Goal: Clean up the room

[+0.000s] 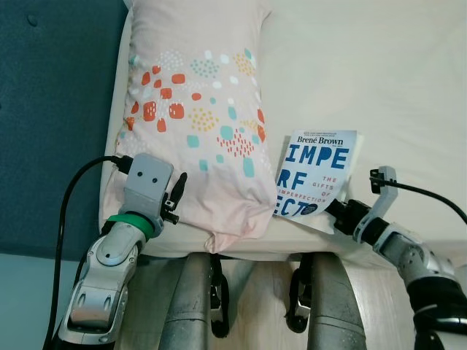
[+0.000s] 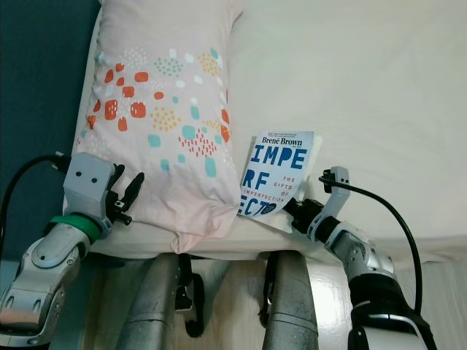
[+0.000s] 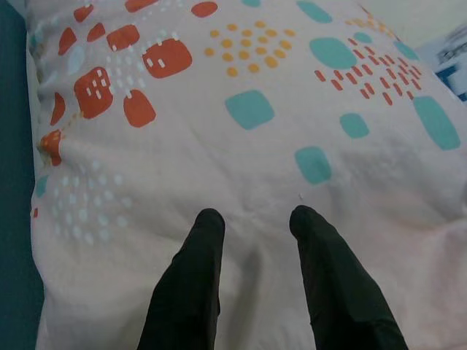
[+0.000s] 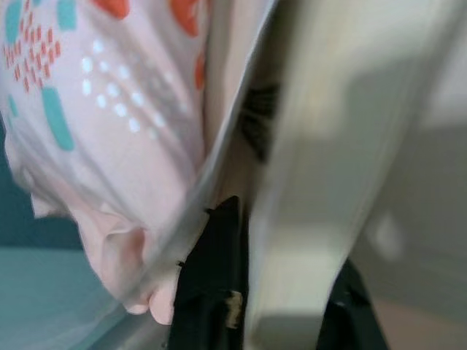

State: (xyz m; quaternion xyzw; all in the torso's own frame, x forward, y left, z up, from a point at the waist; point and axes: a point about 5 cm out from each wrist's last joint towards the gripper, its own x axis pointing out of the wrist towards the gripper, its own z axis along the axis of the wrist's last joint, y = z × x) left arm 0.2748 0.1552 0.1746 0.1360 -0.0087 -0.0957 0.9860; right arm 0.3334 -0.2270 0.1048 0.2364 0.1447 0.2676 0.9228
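One book [image 1: 315,175] is clamped at its near corner by the right tool [image 1: 341,211], at 5 o'clock in the head view, propped against a patterned pillow [image 1: 197,117]. Both lie on the white bed [image 1: 379,80]. At 8 o'clock, the left tool [image 3: 252,240] is held with fingers [image 3: 191,277] apart, tips touching the pillow.

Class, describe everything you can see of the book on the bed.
The book is a white paperback with large blue letters and the author name Brené Brown on top. It lies partly open, cover up, on the cream bed near its front edge. Its left edge leans against the patterned pillow. The right claw grips its lower right corner, one black finger on each side.
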